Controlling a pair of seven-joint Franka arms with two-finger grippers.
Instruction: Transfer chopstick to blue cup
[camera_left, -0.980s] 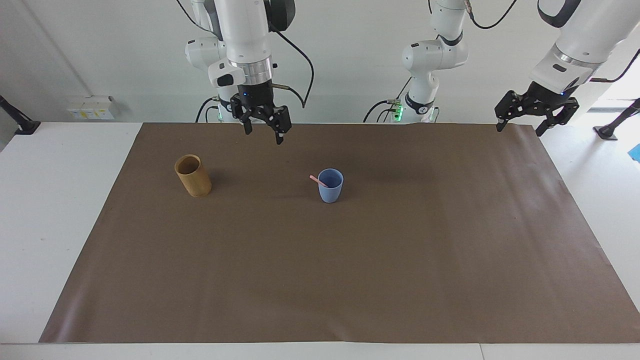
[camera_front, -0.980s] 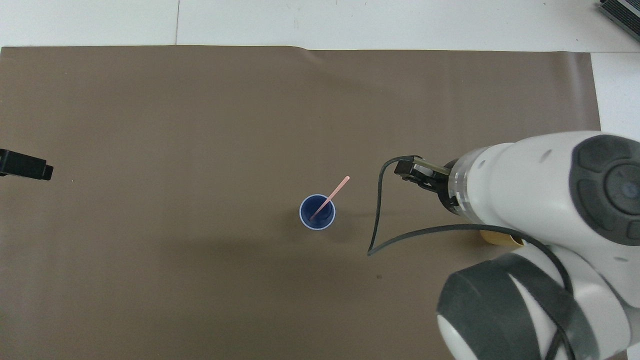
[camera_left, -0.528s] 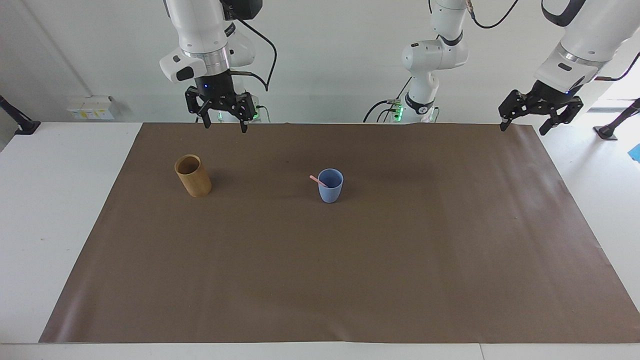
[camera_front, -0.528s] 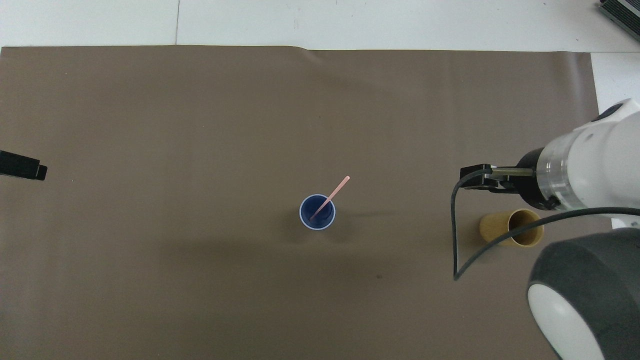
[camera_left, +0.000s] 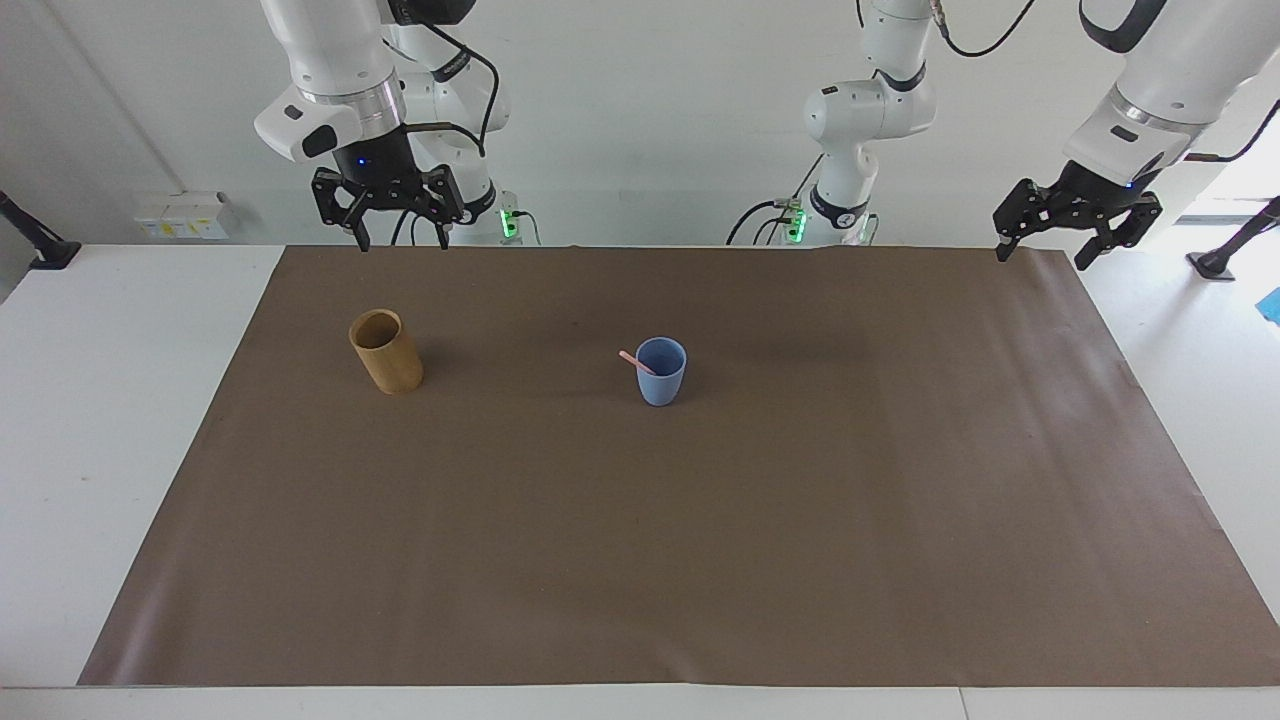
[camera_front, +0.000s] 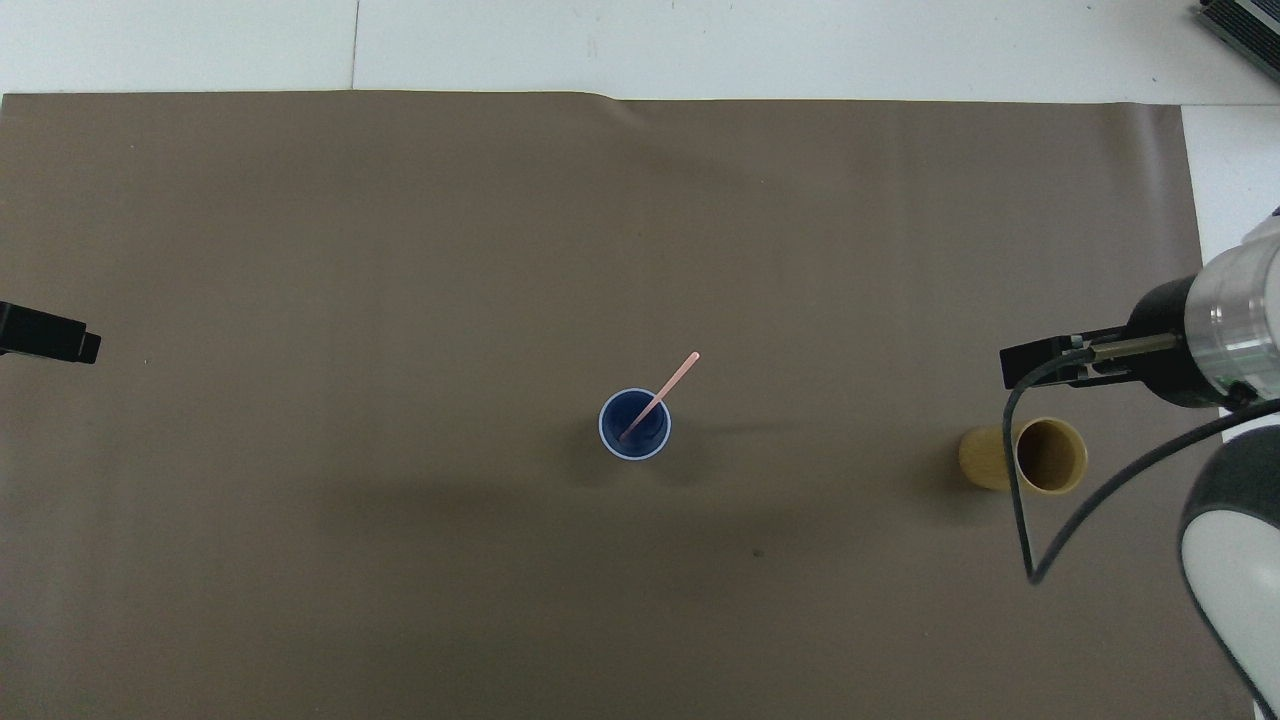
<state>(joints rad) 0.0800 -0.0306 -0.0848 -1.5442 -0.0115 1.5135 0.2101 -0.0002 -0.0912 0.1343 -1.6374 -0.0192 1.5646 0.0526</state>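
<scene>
The blue cup stands upright near the middle of the brown mat. One pale pink chopstick leans in it, its top sticking out over the rim toward the right arm's end; the overhead view also shows the cup and the chopstick. My right gripper is open and empty, raised over the right arm's end of the mat, close to the tan holder. My left gripper is open and empty, waiting raised near the middle of the mat's edge at the left arm's end.
A tan wooden cylindrical holder stands toward the right arm's end of the mat, and the overhead view shows it empty. White table surrounds the mat.
My right gripper has swung away from the middle of the table toward its own end and slightly up, uncovering the tan holder in the overhead view. The left gripper barely moved.
</scene>
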